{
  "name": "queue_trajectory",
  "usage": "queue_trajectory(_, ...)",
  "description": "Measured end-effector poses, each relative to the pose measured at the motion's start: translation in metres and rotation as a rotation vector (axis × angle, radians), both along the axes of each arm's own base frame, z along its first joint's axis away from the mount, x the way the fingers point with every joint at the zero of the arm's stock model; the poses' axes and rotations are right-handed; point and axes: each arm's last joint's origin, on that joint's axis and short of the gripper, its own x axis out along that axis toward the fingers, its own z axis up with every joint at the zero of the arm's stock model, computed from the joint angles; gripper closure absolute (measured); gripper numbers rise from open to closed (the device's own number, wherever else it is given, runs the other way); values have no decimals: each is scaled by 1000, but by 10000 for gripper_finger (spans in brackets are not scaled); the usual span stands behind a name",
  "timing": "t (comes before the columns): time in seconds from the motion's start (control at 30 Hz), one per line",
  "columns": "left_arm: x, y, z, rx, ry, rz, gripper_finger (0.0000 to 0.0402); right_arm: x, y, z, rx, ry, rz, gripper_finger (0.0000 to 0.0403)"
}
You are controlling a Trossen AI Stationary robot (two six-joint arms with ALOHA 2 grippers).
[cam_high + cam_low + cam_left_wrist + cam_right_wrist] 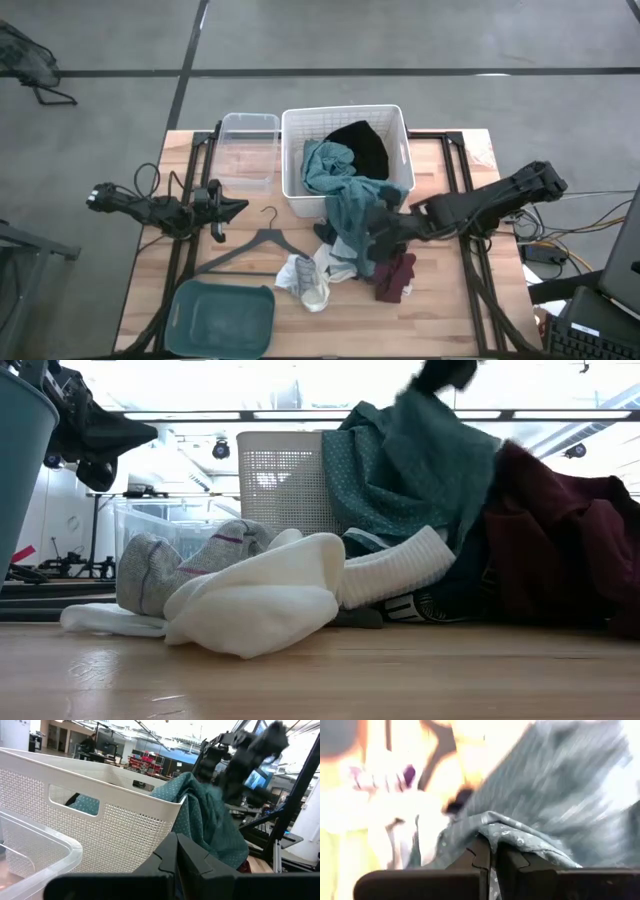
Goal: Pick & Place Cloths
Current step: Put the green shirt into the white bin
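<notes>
The white basket (345,160) sits at the far middle of the table (450,320). The teal-green cloth (345,195) spills out over the basket's near rim and hangs above the wood, so its lower end is half hidden under the right gripper (383,240), whose fingers are pressed together, pinching a fold of that fabric; the right wrist view shows the dotted teal weave bunched over the fingertips, everything beyond it smeared. Inside the basket lies the black cloth (362,145), partly covered by the teal one. Just nearer than the basket, the white-grey cloths (310,275) lie in a heap, and beside them, under the right arm, the maroon cloth (395,278) is partly hidden. A black hanger (262,245) lies left of that heap. The left gripper (228,210) hovers left of the basket, beside a clear bin (247,150), its fingers closed on nothing. A teal tub (222,318) stands nearest, cut off by the picture's edge.
</notes>
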Motion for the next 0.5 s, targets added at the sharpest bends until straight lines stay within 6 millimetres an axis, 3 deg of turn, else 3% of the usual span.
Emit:
queue_trajectory(0.23, 0, 0, 0, 0, 0, 0, 392, -3, -16, 80, -156, -130, -36, 394)
queue_trajectory(0.5, 0, 0, 0, 0, 0, 0, 392, -12, -62, 150, -241, -274, -118, 394)
